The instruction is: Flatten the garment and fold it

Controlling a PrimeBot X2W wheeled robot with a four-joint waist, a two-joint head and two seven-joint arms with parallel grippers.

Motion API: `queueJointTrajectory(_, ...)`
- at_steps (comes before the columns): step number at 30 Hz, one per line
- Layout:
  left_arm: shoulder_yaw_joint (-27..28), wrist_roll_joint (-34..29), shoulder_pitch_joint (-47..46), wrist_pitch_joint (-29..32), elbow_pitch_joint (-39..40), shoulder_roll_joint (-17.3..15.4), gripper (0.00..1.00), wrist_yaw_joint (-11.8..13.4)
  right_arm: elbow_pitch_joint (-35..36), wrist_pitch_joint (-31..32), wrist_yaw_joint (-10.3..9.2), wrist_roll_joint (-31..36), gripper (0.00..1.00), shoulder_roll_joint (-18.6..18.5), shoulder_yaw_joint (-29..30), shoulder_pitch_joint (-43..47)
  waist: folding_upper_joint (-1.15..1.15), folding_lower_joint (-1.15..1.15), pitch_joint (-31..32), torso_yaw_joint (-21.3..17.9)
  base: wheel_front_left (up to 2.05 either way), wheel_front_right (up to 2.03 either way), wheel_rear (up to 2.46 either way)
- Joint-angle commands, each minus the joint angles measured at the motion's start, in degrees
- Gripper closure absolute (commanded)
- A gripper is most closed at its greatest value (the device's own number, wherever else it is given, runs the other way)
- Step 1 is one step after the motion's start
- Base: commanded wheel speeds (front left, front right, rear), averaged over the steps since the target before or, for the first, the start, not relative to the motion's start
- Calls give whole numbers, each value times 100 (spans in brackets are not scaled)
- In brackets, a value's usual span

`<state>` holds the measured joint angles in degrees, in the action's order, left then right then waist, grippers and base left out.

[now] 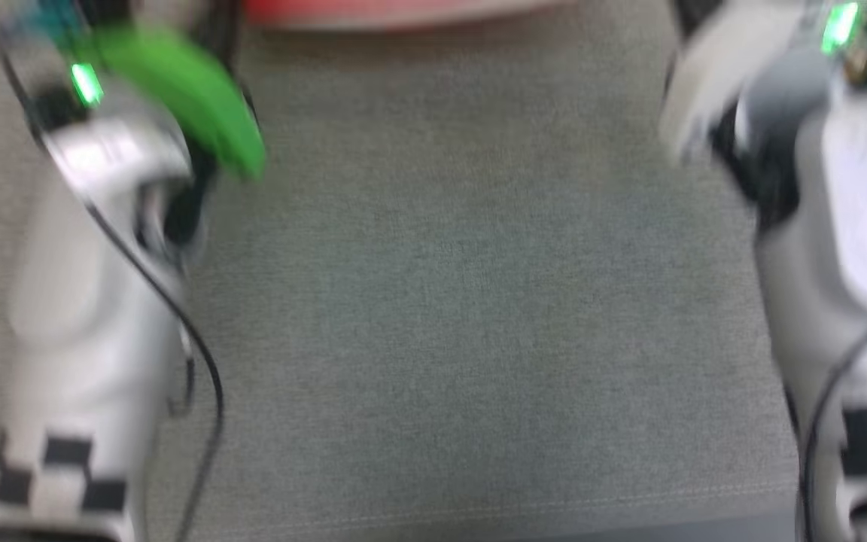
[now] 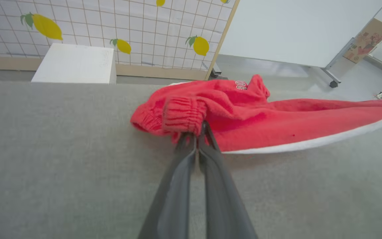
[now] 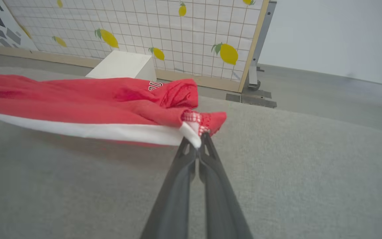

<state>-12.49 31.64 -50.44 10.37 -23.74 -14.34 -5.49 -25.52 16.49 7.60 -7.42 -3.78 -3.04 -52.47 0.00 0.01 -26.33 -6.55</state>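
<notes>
**Garment (image 2: 244,113) stretched left to right between both claws, at the far side of the grey tabletop (image 2: 61,159).**

At left, left claw (image 2: 197,132) pinched shut on the bunched, ribbed red cuff end. From there, red body running rightward with the white hem band along its near edge; held up above the tabletop, how far cannot tell. At right, right claw (image 3: 199,137) pinched shut on the white-trimmed corner. Long axis left to right, spanning claw to claw, each arm on its own nearer end. Judged step: flattening under tension, fold not yet begun. For the coming move, hold both ends level and lower together, to land the cloth spread rather than bunched at the left cuff.
</notes>
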Motion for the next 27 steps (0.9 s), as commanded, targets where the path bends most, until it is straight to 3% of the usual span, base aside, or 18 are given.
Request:
queueJointTrajectory(1, -49, 75, 497, 20, 180, -27, 100, -30, 257, 173, -11, -187, 100, -114, -19, 497, 0, -1, 528, 191, 0, 0, 0)
queueJointTrajectory(6, -157, 268, 2113, 192, 830, -21, 100, 116, 1334, 843, -11, -528, 100, -254, 158, 2281, 0, -1, 996, 285, 0, 0, 0)
queueJointTrajectory(13, -421, 271, 3844, 436, 1584, -5, 100, 505, 2607, 1693, -11, -463, 100, -70, 659, 4380, 0, -1, 1459, 356, 0, 0, 0)
queueJointTrajectory(22, -582, 90, 5377, 883, 2457, -307, 100, 1103, 3660, 2716, -11, -255, 100, 81, 1003, 6140, 0, -1, 1852, 409, 0, 0, 0)
queueJointTrajectory(27, -708, 40, 5886, 1229, 2991, -451, 100, 1305, 4074, 2981, -11, -398, 100, 88, 1116, 6511, 0, -1, 1913, 476, 0, 0, 0)
